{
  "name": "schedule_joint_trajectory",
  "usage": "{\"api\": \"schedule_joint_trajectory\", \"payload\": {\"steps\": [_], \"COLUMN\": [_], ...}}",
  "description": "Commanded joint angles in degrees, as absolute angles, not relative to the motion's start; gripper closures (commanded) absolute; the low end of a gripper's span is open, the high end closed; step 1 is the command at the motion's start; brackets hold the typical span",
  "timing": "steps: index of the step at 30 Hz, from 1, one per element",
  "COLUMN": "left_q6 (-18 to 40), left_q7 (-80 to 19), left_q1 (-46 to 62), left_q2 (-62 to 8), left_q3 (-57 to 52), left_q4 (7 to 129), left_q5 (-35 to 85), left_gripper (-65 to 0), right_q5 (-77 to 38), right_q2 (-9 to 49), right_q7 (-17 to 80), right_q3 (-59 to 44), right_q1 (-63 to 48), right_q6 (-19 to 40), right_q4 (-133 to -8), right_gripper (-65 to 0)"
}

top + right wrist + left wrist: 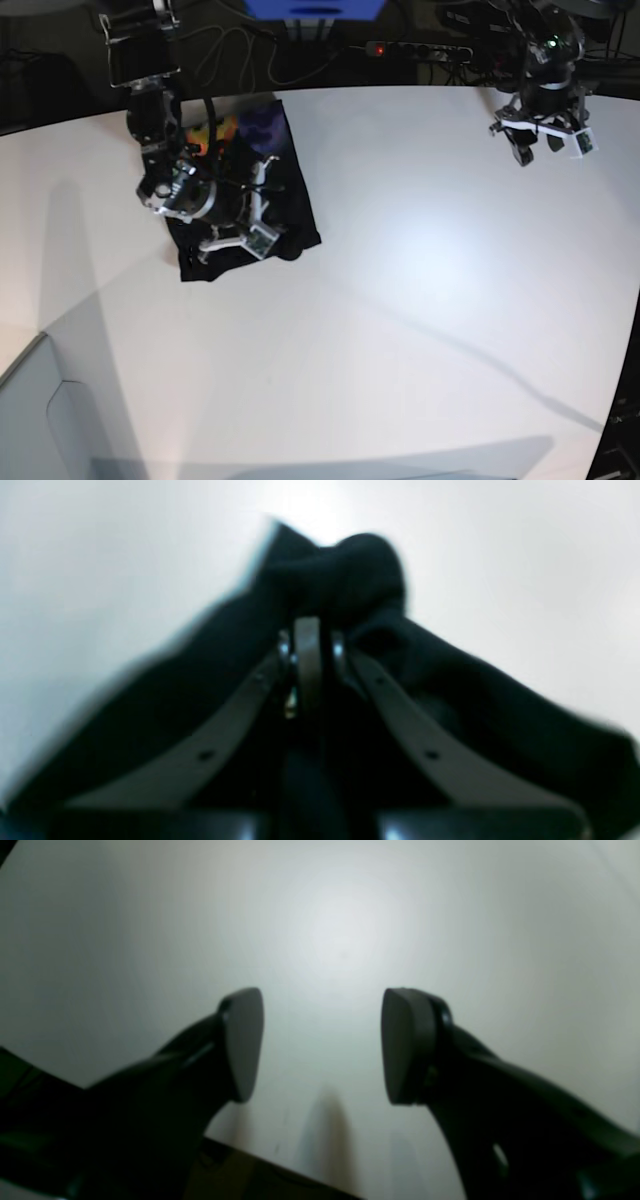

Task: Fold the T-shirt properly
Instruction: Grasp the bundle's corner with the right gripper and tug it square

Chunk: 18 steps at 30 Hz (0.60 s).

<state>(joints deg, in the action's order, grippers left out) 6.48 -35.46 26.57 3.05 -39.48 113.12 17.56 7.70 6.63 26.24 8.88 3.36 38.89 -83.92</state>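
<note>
The black T-shirt point(296, 206) lies bunched at the back left of the white table point(400, 300), with a bit of orange and purple print showing at its far end. My right gripper point(262, 228) sits low over the cloth. In the right wrist view the right gripper point(310, 625) is shut, and a bunch of the T-shirt point(350, 570) is pinched and pulled up at its tips. My left gripper point(543, 138) hovers far off at the back right. The left wrist view shows this gripper point(322, 1040) open over bare table, holding nothing.
Cables and a power strip point(420, 48) run behind the table's back edge. A blue object point(315, 8) stands at the top. The table's dark edge point(260, 1170) shows just below my left gripper. A pale panel point(40, 400) is at the front left.
</note>
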Motion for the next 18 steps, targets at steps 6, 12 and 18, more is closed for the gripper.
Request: {"api": "schedule_joint_trajectory", "payload": {"steps": [6, 12, 18], "left_q6": [6.55, 6.55, 6.55], "left_q7": [-34.24, -34.24, -34.24], "left_q1": [27.82, 28.88, 29.32], "left_q2": [2.95, 2.77, 2.68], "left_q3": [-40.48, -40.75, -40.66], "left_q4": [114.24, 114.24, 114.24], "left_q5": [17.98, 21.23, 21.23], "left_gripper": [-36.3, -36.3, -36.3], "right_q5": [6.64, 6.64, 6.64], "right_q2": [4.44, 3.82, 5.32], "right_q7": [24.66, 24.66, 24.75], "right_q3": [14.02, 13.49, 10.42], "right_q1": [4.7, 4.79, 2.95], "right_q6": [40.0, 40.0, 40.0], "right_q4": [-83.47, -85.67, -91.65], "right_gripper": [-0.1, -0.1, -0.1]}}
